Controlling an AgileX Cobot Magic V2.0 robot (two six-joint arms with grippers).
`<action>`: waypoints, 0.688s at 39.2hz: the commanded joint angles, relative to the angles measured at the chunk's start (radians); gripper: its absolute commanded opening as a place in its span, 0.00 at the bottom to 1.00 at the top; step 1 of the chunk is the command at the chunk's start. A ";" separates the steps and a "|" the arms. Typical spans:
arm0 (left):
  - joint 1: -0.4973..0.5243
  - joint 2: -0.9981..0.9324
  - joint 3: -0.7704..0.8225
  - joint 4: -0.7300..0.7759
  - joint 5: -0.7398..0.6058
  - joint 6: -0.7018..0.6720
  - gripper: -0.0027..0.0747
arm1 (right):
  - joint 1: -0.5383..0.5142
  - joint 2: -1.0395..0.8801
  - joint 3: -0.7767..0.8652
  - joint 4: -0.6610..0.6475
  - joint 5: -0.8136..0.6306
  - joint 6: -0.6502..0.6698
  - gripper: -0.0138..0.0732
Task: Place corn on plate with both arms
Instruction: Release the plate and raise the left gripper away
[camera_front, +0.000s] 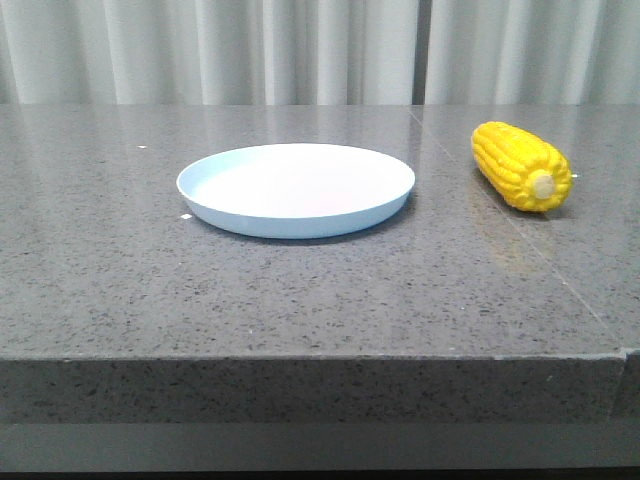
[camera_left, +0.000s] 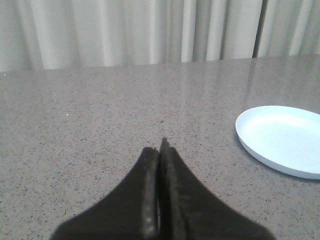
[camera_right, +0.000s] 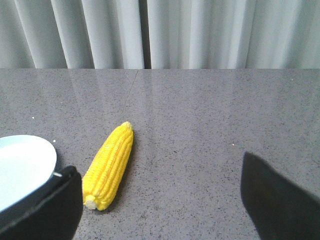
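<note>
The corn (camera_front: 521, 165) lies on its side on the grey tabletop (camera_front: 300, 290), to the right of the plate (camera_front: 296, 189) and apart from it, its pale cut end turned toward the robot; lying flat along its length, it offers its long flanks to a grasp from above, which is probably why it was set out that way. The plate sits flat near the middle of the tabletop with nothing in it, so the task looks not yet begun. The left tool (camera_left: 160, 150) hovers over bare tabletop with its fingers pressed together and holding nothing, the plate off to its side. The right tool (camera_right: 160, 200) has its fingers spread wide, the corn in view just beyond one finger (camera_right: 50, 205), a stance that suits a coming pick. Counted: one corn, one plate, two tools.
</note>
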 joint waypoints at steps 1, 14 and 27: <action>0.001 -0.021 -0.012 0.006 -0.090 -0.001 0.01 | -0.005 0.012 -0.037 0.000 -0.077 -0.011 0.92; 0.001 -0.023 -0.003 0.006 -0.092 -0.001 0.01 | -0.004 0.065 -0.072 0.079 -0.053 -0.011 0.92; 0.001 -0.023 0.004 0.006 -0.088 -0.001 0.01 | -0.004 0.520 -0.386 0.147 0.231 -0.011 0.92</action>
